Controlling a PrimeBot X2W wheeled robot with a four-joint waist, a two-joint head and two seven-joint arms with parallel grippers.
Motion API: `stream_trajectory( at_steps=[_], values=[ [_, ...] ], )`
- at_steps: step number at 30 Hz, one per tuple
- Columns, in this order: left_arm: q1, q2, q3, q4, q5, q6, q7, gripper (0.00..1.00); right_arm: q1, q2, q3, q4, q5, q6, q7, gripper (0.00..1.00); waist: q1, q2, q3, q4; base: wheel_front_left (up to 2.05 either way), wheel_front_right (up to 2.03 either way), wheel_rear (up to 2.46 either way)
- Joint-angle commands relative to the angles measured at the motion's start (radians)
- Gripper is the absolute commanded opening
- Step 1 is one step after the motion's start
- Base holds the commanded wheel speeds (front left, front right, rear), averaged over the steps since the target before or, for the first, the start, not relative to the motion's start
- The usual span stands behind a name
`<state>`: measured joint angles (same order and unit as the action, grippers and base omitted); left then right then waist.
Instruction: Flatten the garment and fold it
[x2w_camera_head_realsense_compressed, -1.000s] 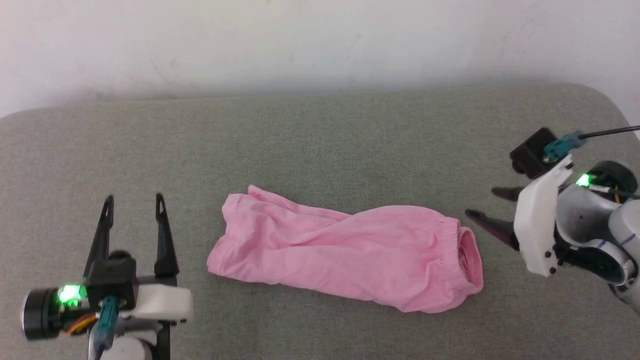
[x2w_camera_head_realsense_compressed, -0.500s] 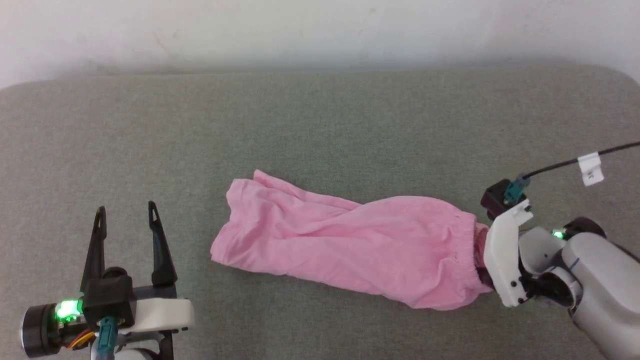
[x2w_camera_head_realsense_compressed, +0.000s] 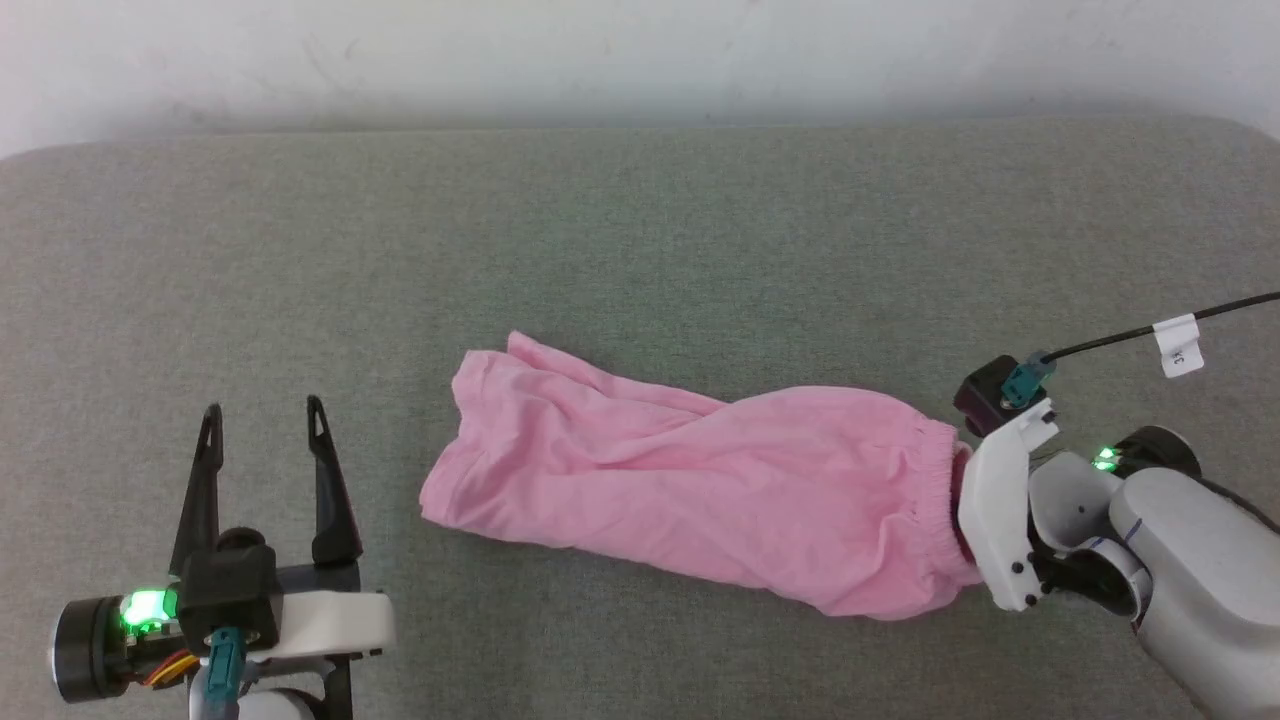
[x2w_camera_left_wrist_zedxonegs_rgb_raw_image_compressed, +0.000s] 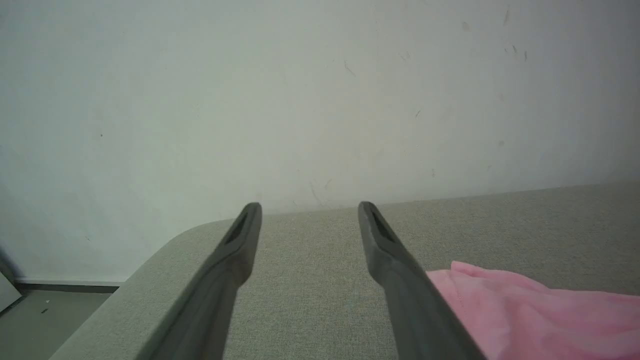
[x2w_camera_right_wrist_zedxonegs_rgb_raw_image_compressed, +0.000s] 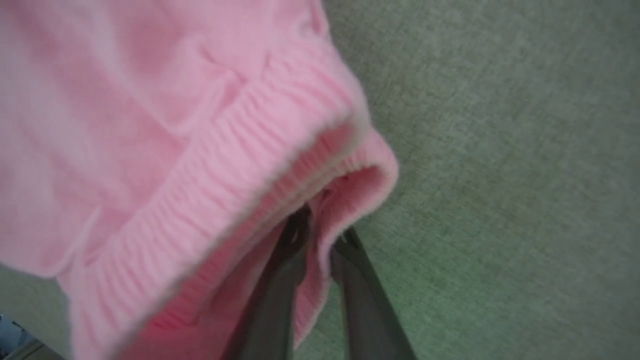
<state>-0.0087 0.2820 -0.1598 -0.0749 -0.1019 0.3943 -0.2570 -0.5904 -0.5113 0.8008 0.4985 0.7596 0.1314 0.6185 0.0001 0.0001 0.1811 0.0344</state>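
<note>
Garment (x2w_camera_head_realsense_compressed: 690, 490): lying crumpled on grey cushion (x2w_camera_head_realsense_compressed: 640, 250). Right gripper (x2w_camera_right_wrist_zedxonegs_rgb_raw_image_compressed: 320, 235): pinching one waistband (x2w_camera_right_wrist_zedxonegs_rgb_raw_image_compressed: 240, 165) layer. Left gripper (x2w_camera_left_wrist_zedxonegs_rgb_raw_image_compressed: 309, 209): standing open, well apart. Risk: thin pinch slipping, cloth bunching during pull.

The garment (x2w_camera_head_realsense_compressed: 700, 490) is soft, matt pink cloth, ribbed at the waistband (x2w_camera_right_wrist_zedxonegs_rgb_raw_image_compressed: 225, 165) — cushion (x2w_camera_head_realsense_compressed: 640, 250) a rough grey-green weave — fingers (x2w_camera_left_wrist_zedxonegs_rgb_raw_image_compressed: 400, 280) smooth, matt dark plastic.

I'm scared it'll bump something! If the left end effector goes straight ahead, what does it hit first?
Probably the white wall; the left end effector points past the garment, though depth is unclear.
</note>
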Motion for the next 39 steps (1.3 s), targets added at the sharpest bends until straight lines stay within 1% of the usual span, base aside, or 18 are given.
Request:
stream_trajectory(
  at_steps=[1, 4, 7, 13, 14, 15, 20, 24, 31, 35, 39],
  values=[
    [0.005, -0.007, 0.013, -0.008, 0.019, -0.012, -0.005, 1.0, 0.032, 0.011, 0.031, 0.008, 0.016, -0.001, -0.017, 0.0, -0.0001, -0.0001, -0.012, -0.01, 0.0, 0.0, 0.0],
    [0.015, -0.015, 0.027, -0.026, 0.038, -0.024, -0.005, 1.0, 0.001, -0.029, 0.007, -0.034, 0.042, -0.001, -0.066, 0.0, -0.0001, -0.0001, -0.019, -0.018, 0.0, 0.0, 0.0],
    [0.026, -0.023, 0.04, -0.033, 0.047, -0.035, -0.005, 1.0, -0.021, -0.085, -0.016, -0.07, 0.061, -0.001, -0.086, 0.0, -0.0001, -0.0001, -0.027, -0.023, 0.0, 0.0, 0.0],
    [0.037, -0.036, 0.049, -0.035, 0.063, -0.059, -0.005, 1.0, -0.024, -0.207, -0.068, -0.088, 0.083, -0.001, -0.082, 0.0, -0.0001, -0.0001, -0.037, -0.026, 0.0, 0.0, 0.0],
    [0.037, -0.036, 0.049, -0.035, 0.063, -0.059, -0.005, 1.0, -0.024, -0.207, -0.068, -0.088, 0.083, -0.001, -0.082, 0.0, -0.0001, -0.0001, -0.037, -0.026, 0.0, 0.0, 0.0],
    [0.038, -0.039, 0.047, -0.035, 0.068, -0.069, -0.005, 1.0, -0.017, -0.242, -0.088, -0.079, 0.085, -0.001, -0.07, 0.0, -0.0001, -0.0001, -0.038, -0.026, 0.0, 0.0, 0.0],
    [0.038, -0.043, 0.041, -0.028, 0.075, -0.088, -0.005, 1.0, 0.01, -0.286, -0.124, -0.065, 0.093, -0.001, -0.051, 0.0, -0.0001, -0.0001, -0.047, -0.023, 0.0, 0.0, 0.0],
    [0.048, -0.048, 0.044, -0.02, 0.077, -0.096, -0.005, 1.0, 0.035, -0.29, -0.133, -0.133, 0.119, -0.001, -0.047, 0.0, -0.0001, -0.0001, -0.064, -0.025, 0.0, 0.0, 0.0],
    [0.06, -0.058, 0.052, -0.013, 0.08, -0.107, -0.005, 1.0, 0.037, -0.301, -0.12, -0.358, 0.182, -0.001, 0.01, 0.0, -0.0001, -0.0001, -0.079, -0.021, 0.0, 0.0, 0.0],
    [0.05, -0.068, 0.048, -0.013, 0.084, -0.11, -0.005, 1.0, 0.009, -0.279, -0.107, -0.467, 0.208, -0.001, 0.047, 0.0, -0.0001, -0.0001, -0.07, -0.005, 0.0, 0.0, 0.0],
    [0.031, -0.081, 0.042, -0.012, 0.087, -0.114, -0.005, 1.0, -0.046, -0.226, -0.088, -0.516, 0.218, -0.001, 0.077, 0.0, -0.0001, -0.0001, -0.052, 0.018, 0.0, 0.0, 0.0]
  ],
)
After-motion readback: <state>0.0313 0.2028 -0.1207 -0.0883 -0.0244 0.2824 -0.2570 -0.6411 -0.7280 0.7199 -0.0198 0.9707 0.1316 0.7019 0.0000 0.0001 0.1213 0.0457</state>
